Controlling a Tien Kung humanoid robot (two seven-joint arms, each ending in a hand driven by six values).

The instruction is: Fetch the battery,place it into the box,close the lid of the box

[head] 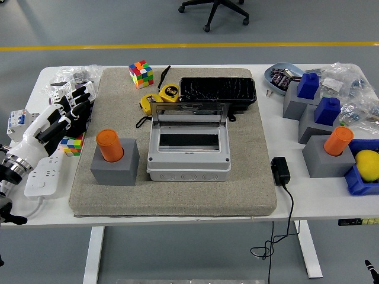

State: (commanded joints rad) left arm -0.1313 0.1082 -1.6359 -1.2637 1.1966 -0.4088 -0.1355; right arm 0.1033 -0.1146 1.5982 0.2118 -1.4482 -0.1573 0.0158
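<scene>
An orange cylindrical battery stands upright in a grey block on the left of the grey mat. A second orange cylinder stands in a grey block on the right of the table. The light grey box sits mid-mat with its clear lid raised at the back. My left hand hovers over the table's left edge, left of the battery, fingers spread and empty.
A black tray, a yellow tape measure and a Rubik's cube lie behind the box. A white power strip and another cube lie under my left hand. A black adapter, blue blocks and a blue bin are at the right.
</scene>
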